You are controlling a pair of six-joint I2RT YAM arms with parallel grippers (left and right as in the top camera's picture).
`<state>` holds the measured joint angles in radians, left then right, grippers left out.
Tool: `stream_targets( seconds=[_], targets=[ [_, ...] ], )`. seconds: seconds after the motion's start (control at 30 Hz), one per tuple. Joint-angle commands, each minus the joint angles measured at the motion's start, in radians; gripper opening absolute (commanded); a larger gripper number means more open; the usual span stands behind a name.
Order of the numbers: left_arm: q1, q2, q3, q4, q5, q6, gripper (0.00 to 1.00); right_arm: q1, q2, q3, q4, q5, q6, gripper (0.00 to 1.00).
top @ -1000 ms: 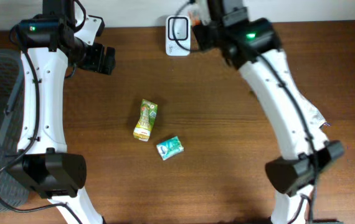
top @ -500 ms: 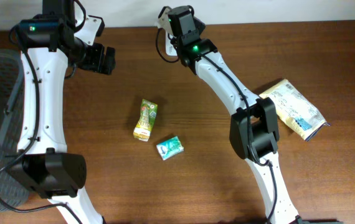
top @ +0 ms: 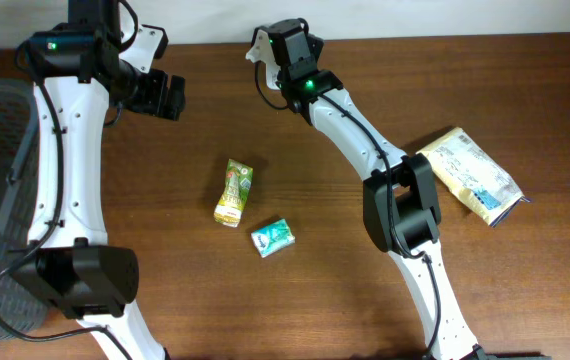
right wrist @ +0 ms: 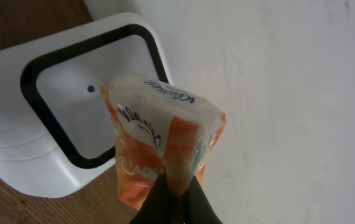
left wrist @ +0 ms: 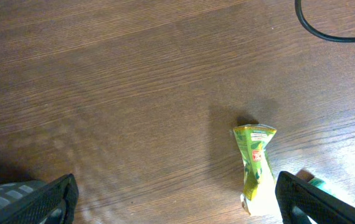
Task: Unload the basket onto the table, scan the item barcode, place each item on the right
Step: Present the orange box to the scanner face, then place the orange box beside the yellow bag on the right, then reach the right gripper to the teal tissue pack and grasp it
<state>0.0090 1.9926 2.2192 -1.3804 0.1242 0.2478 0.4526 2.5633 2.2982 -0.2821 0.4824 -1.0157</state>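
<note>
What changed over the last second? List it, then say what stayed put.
The right arm folded at the elbow and swung left, carrying the right gripper, shut on the orange-and-white tissue pack, leftward over the white scanner. That uncovered the beige bag at the right. The left gripper, open, the green-and-yellow packet and the teal packet stayed put.

Blue script on the packet in my right fingers looks like "Kleenex". Print on the green carton mid-surface and the pale bag by the right edge is unreadable.
</note>
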Motion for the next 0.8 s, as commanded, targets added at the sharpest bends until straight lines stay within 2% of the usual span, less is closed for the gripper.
stream_targets(
  seconds=[0.0, 0.1, 0.2, 0.23, 0.3, 0.37, 0.4, 0.43, 0.47, 0.6, 0.63, 0.7, 0.77],
  targets=[
    [0.007, -0.007, 0.011, 0.002, 0.011, 0.019, 0.99, 0.008, -0.001, 0.002, -0.009, 0.026, 0.002, 0.04],
    [0.007, -0.007, 0.011, 0.002, 0.011, 0.019, 0.99, 0.012, -0.138, 0.002, -0.081, -0.076, 0.186, 0.04],
    [0.007, -0.007, 0.011, 0.002, 0.011, 0.019, 0.99, 0.004, -0.365, 0.002, -0.352, -0.327, 0.536, 0.04],
    [0.007, -0.007, 0.011, 0.002, 0.011, 0.019, 0.99, -0.012, -0.449, 0.002, -0.483, -0.421, 0.729, 0.04],
    [0.007, -0.007, 0.011, 0.002, 0.011, 0.019, 0.99, -0.064, -0.571, 0.002, -0.776, -0.520, 0.986, 0.04],
    [0.007, -0.007, 0.011, 0.002, 0.011, 0.019, 0.99, -0.129, -0.619, 0.002, -1.078, -0.584, 1.025, 0.04],
    [0.007, -0.007, 0.011, 0.002, 0.011, 0.019, 0.99, -0.151, -0.618, 0.002, -1.175, -0.583, 1.025, 0.04],
    [0.007, -0.007, 0.011, 0.002, 0.011, 0.019, 0.99, -0.201, -0.591, 0.000, -1.342, -0.579, 1.025, 0.04],
    [0.007, -0.007, 0.011, 0.002, 0.011, 0.019, 0.99, -0.228, -0.573, -0.014, -1.397, -0.572, 1.024, 0.04],
    [0.007, -0.007, 0.011, 0.002, 0.011, 0.019, 0.99, -0.314, -0.558, -0.353, -1.297, -0.484, 1.020, 0.04],
    [0.007, -0.007, 0.011, 0.002, 0.011, 0.019, 0.99, -0.342, -0.558, -0.522, -1.217, -0.439, 0.999, 0.04],
    [0.007, -0.007, 0.011, 0.002, 0.011, 0.019, 0.99, -0.401, -0.558, -0.710, -1.076, -0.385, 0.961, 0.04],
    [0.007, -0.007, 0.011, 0.002, 0.011, 0.019, 0.99, -0.470, -0.558, -0.845, -0.858, -0.285, 0.961, 0.04]
  ],
)
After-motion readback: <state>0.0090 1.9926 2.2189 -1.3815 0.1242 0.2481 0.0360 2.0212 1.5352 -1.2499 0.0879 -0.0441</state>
